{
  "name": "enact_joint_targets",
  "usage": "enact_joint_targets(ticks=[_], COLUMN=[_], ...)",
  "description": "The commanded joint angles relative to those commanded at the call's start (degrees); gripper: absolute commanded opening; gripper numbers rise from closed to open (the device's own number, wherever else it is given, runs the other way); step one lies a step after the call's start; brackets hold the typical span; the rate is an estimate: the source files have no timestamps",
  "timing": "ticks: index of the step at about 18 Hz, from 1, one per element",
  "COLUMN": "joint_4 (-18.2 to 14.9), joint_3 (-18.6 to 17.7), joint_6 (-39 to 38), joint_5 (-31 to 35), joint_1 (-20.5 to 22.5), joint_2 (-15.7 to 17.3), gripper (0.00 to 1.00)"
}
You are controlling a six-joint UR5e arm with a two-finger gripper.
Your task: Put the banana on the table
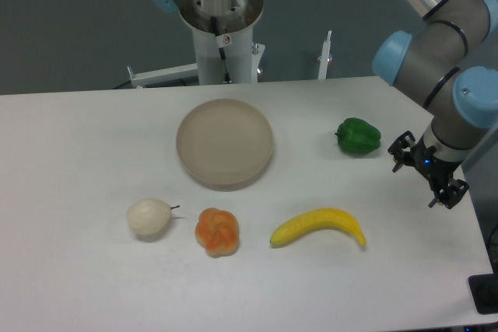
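1. banana (319, 225) lies flat on the table (78, 285), lower centre-right of frame, nothing touching it; placement looks done, so the risks from here are all about disturbing it
2. gripper (427, 180) sits at the right edge of frame, well apart from the banana, fingers spread with nothing between them
3. Risk: a sweep back leftward at low height clips the banana's right tip and spins or slides it; the curved, smooth body probably pivots easily on the white top
4. Risk: green pepper (359, 135) is near the gripper, up-left of it; a retreat path through that side could knock it, and it looks like it would roll
5. Risk: arm is close to the table's right edge; a low wrist move there could catch the rim
6. round dish (225, 142), orange lumpy fruit (217, 231) and pale round fruit (149, 218) are left of the banana, well clear of the arm, low concern
7. Safest guess: lift straight up before any lateral travel
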Motion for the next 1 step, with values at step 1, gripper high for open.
enact_joint_targets(ticks=[1], joint_4=[0.09], joint_3=[-0.18], joint_6=[-0.09], joint_5=[0.00], joint_1=[-0.17], joint_2=[0.09], gripper=[1.00])
